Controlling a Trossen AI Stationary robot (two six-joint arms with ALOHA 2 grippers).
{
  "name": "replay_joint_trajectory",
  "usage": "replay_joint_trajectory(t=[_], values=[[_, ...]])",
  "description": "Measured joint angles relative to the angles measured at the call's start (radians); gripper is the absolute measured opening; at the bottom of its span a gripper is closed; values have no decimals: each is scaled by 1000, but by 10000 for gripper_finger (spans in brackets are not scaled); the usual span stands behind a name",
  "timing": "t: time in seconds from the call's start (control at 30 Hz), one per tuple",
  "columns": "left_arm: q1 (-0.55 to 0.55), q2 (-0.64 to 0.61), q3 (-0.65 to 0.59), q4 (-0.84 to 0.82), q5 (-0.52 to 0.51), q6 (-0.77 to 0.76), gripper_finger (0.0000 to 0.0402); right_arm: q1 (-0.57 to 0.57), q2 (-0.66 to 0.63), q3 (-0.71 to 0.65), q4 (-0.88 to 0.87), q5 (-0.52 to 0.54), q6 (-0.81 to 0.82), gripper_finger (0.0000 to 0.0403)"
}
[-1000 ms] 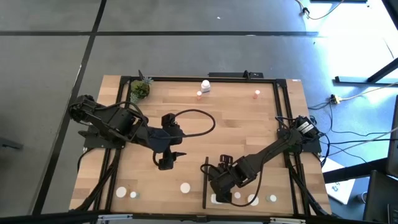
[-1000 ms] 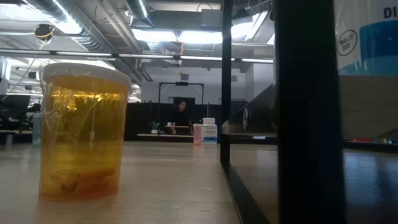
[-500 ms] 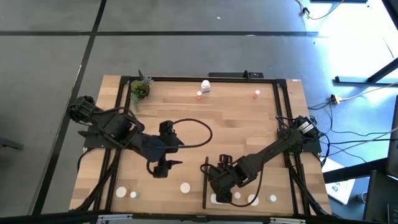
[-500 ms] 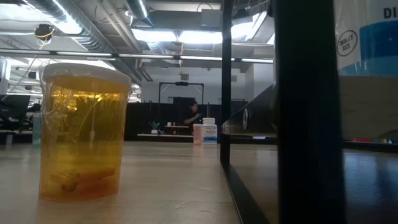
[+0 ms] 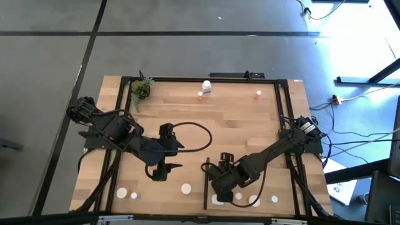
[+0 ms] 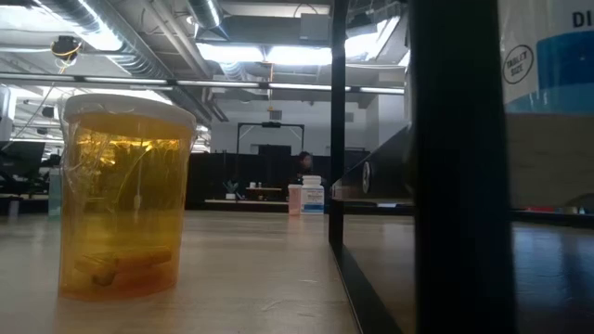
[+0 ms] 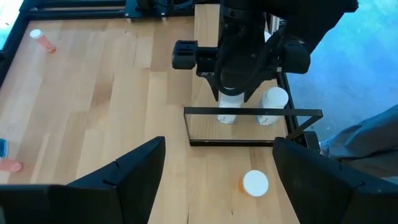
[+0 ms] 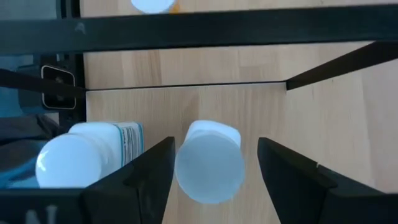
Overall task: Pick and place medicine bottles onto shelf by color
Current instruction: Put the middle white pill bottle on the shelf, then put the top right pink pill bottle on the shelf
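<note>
Down at the near edge of the counter (image 5: 237, 119), the right pincer (image 8: 208, 163) hangs straight over the shelf (image 7: 205, 127), its fingers spread on either side of a white bottle (image 8: 208, 163) that stands upright below it, cap facing the wrist. The bottle's long axis runs straight up toward the pincer, so it sits squarely in the gap, with space showing on both sides; I cannot say the fingers touch it. A second white bottle (image 8: 84, 155) stands just beside it on the shelf, close enough that one finger has little room on that side.

The left pincer (image 5: 159, 172) hovers over bare wood toward the near edge, left of the shelf's black upright strip (image 5: 205, 184), fingers spread and holding nothing. A white-capped bottle (image 7: 255, 183) stands ahead of it, between its fingertips and the strip, so the left arm is plainly the nearer one for that. Two more bottles (image 5: 127, 194) wait by the near left corner, and a few others (image 5: 205, 87) stand along the far edge, well apart from both arms. I'd guess the right arm's withdrawal comes next.
</note>
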Motion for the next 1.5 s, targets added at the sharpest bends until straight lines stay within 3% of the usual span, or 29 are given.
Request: replay_joint_trajectory(t=[0.27,0.57,0.87,1.2,1.5], values=[[0,0,0,-1,0,6,292,-20,0,49,-33,10,-12,229],[-8,0,0,-1,0,8,292,-19,0,178,-156,112,-41,229],[-12,0,0,-5,-7,9,292,-19,0,335,-332,287,-95,229],[-12,0,0,-37,-66,-3,292,-43,-5,425,-492,470,-133,229],[9,-16,2,-172,-173,-173,292,-101,-67,424,-546,497,-163,229]])
